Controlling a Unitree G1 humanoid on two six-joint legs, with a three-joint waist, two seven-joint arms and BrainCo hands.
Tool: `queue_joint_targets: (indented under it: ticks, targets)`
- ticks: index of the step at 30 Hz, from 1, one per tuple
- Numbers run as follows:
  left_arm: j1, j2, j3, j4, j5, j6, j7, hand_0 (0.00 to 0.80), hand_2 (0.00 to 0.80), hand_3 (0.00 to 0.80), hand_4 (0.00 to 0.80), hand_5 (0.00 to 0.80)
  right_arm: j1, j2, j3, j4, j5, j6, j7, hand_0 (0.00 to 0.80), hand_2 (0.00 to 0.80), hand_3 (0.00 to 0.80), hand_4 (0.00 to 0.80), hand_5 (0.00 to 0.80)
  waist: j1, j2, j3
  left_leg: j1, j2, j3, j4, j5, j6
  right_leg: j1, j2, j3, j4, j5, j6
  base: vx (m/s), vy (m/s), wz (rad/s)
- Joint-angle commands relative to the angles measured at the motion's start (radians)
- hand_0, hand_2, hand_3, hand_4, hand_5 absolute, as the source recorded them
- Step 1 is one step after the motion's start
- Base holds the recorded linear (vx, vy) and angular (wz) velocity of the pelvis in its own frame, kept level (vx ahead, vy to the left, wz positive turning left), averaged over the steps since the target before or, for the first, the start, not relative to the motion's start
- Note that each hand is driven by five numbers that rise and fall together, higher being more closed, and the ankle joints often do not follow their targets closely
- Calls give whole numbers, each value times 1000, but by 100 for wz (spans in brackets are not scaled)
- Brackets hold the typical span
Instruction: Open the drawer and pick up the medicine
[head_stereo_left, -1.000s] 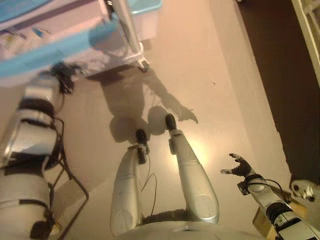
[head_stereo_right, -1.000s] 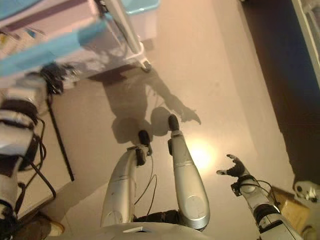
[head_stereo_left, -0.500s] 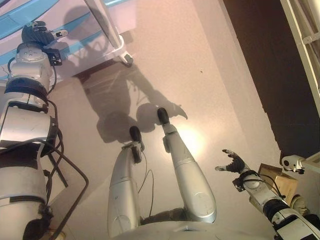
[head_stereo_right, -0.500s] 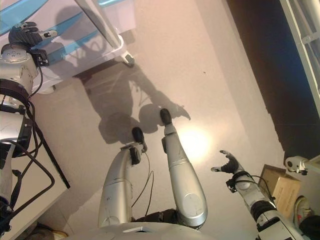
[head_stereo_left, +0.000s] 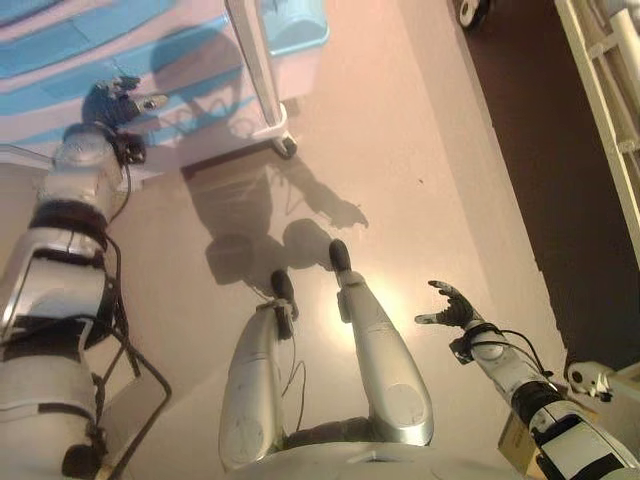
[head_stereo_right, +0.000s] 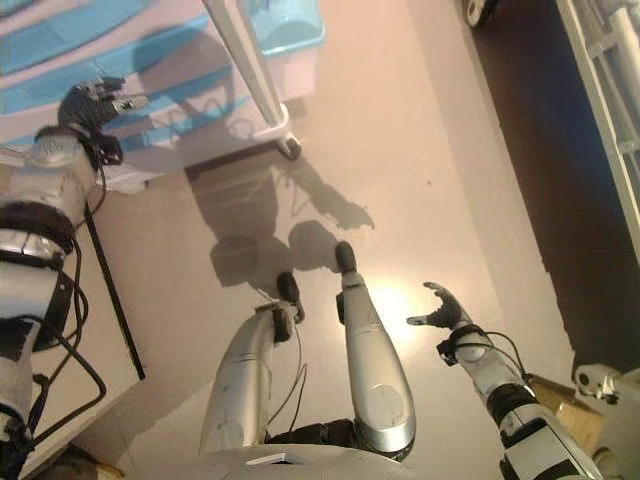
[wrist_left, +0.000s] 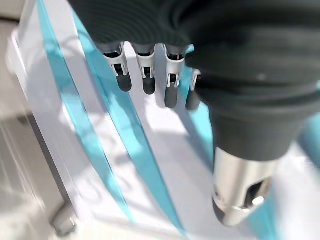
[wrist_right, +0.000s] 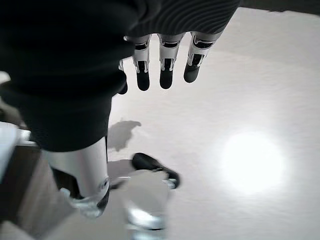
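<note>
The left hand (head_stereo_left: 113, 98) hangs in front of the white plastic cabinet with light blue drawer strips (head_stereo_left: 190, 60), fingers loose, holding nothing. The drawers look closed, so no medicine shows. The right hand (head_stereo_left: 452, 304), far from the cabinet, is loose too. Next, I think, it must hook a blue strip and pull.

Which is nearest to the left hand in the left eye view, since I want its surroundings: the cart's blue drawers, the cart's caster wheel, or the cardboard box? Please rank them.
From the left hand:
1. Blue drawers, right at the hand, upper left.
2. Caster wheel, to the hand's right, at the cart's corner.
3. Cardboard box, far across at the lower right.
</note>
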Motion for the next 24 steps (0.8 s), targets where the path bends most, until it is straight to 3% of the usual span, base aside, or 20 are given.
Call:
queue_joint_targets:
  ticks: [1,7,12,16,18,24]
  targets:
    - [203,-32,107,-51,-47,-98,-83,0,0,0,0,0,101,23,-48,31,6,-32,49,0,0,0,0,0,54,11,-155,100,-42,36,-164,-3,11,79,7,-59,-72,-65,-4,63,-126,13]
    - [541,-247,219,-56,-99,-157,-185,0,0,0,0,0,173,82,-115,118,17,-34,149,0,0,0,0,0,106,27,-295,276,-49,-19,-322,38,-16,296,6,-110,-210,-67,3,139,-127,25]
    - [739,-438,252,74,-17,-177,-192,0,0,0,0,0,208,139,-149,216,-78,-6,182,0,0,0,0,0,151,39,-406,380,-50,-66,-396,56,-31,425,13,-150,-289,-65,-5,160,-52,33]
    - [802,-484,215,204,189,-165,-174,0,0,0,0,0,208,165,-159,264,-89,-1,189,0,0,0,0,0,177,30,-441,422,-51,-86,-447,67,-34,476,18,-177,-334,-62,-4,15,-76,33]
    - [816,-502,162,306,294,-162,-182,0,0,0,0,0,195,184,-160,306,-109,-4,184,0,0,0,0,0,182,31,-455,443,-43,-83,-486,83,-36,490,23,-193,-330,-72,-5,-47,-73,28]
    - [829,-569,111,429,302,-93,-239,0,0,0,0,0,153,217,-186,372,-71,39,178,0,0,0,0,0,186,21,-479,471,-48,-98,-460,60,-24,527,21,-201,-303,-102,-14,-38,-34,10]
